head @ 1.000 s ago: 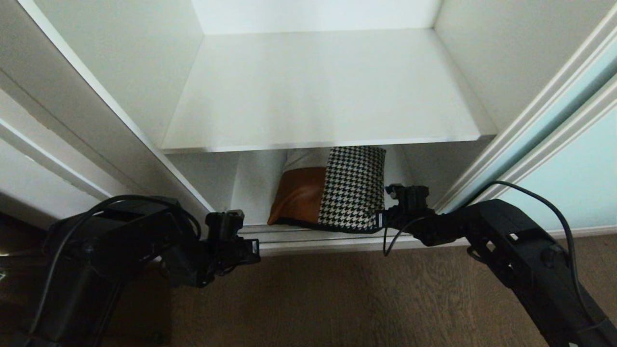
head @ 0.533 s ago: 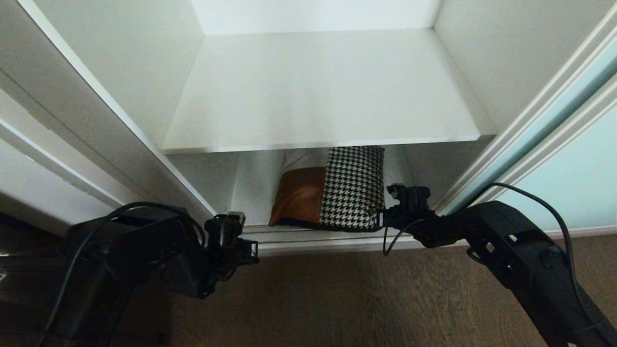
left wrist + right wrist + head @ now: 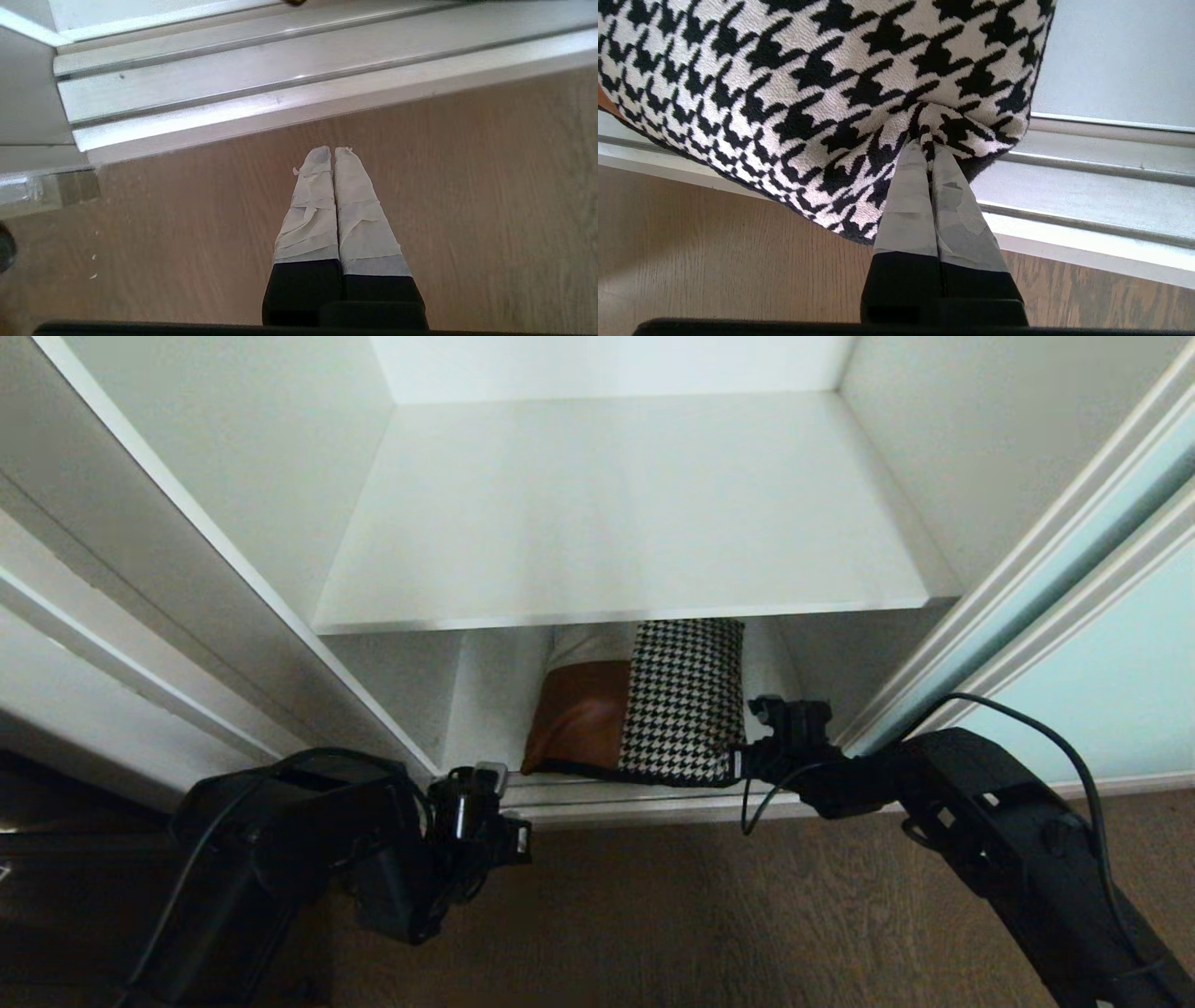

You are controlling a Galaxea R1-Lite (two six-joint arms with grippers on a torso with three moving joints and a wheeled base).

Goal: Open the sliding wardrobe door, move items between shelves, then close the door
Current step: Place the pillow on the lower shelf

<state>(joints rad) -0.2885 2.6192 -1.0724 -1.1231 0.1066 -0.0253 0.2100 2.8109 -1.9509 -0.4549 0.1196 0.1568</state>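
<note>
The houndstooth cushion [image 3: 681, 700] with its tan-orange patch leans in the wardrobe's bottom compartment, under the white shelf [image 3: 616, 513]; its lower edge hangs over the door track. My right gripper [image 3: 736, 763] is shut on the cushion's lower right corner; in the right wrist view the taped fingertips [image 3: 928, 148] pinch a fold of the cushion's fabric [image 3: 822, 79]. My left gripper [image 3: 333, 150] is shut on nothing, low over the wooden floor just before the track; in the head view the left gripper [image 3: 492, 773] sits left of the cushion. The sliding wardrobe door [image 3: 1102, 681] stands slid to the right.
The metal door track [image 3: 280, 93] runs along the wardrobe's foot. White side panels [image 3: 233, 476] wall in the compartment on both sides. Brown wooden floor [image 3: 653, 915] lies in front.
My left arm has swung right and slightly back, its shut gripper no closer to the track. The right gripper and the cushion have stayed where they were.
</note>
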